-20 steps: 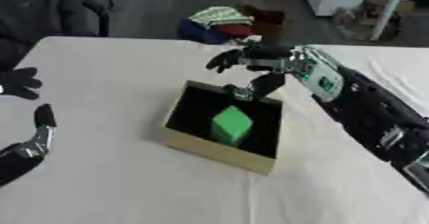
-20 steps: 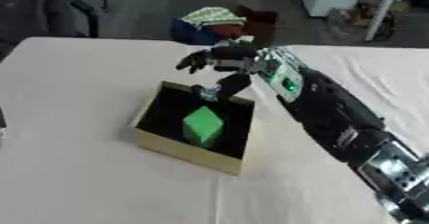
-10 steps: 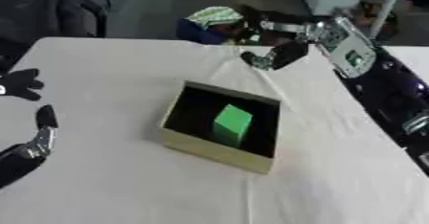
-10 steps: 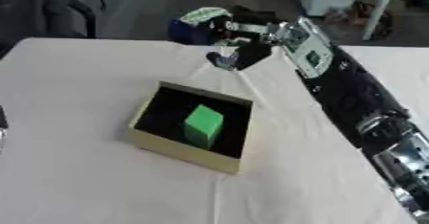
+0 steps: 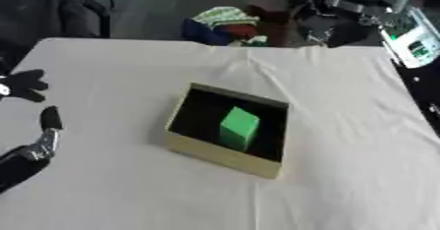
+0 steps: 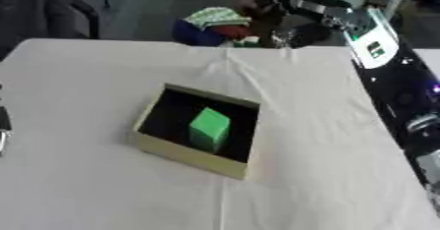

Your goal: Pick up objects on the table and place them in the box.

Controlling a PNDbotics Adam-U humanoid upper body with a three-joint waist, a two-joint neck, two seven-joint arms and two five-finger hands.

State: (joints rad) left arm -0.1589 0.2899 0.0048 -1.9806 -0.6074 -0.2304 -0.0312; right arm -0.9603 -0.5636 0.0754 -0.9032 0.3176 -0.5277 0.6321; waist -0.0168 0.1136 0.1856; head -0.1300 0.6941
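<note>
Green block (image 5: 238, 127) lies inside the open box (image 5: 222, 155), mid-table. Right hand (image 5: 331, 20) hangs past the far right table edge, fingers open, holding nothing. Left hand (image 5: 24, 84), fingers relaxed, idles at left edge. Advice: retract high, clearing the box rim.

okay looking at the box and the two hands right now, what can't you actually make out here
- Right hand, left eye view: motion blur against the dark background past the table's far edge hides whether its fingers are open or curled.
- Left hand, left eye view: cut off by the left edge; the right eye view shows almost none of it.
- Box: the green block hides the floor beneath it.
</note>
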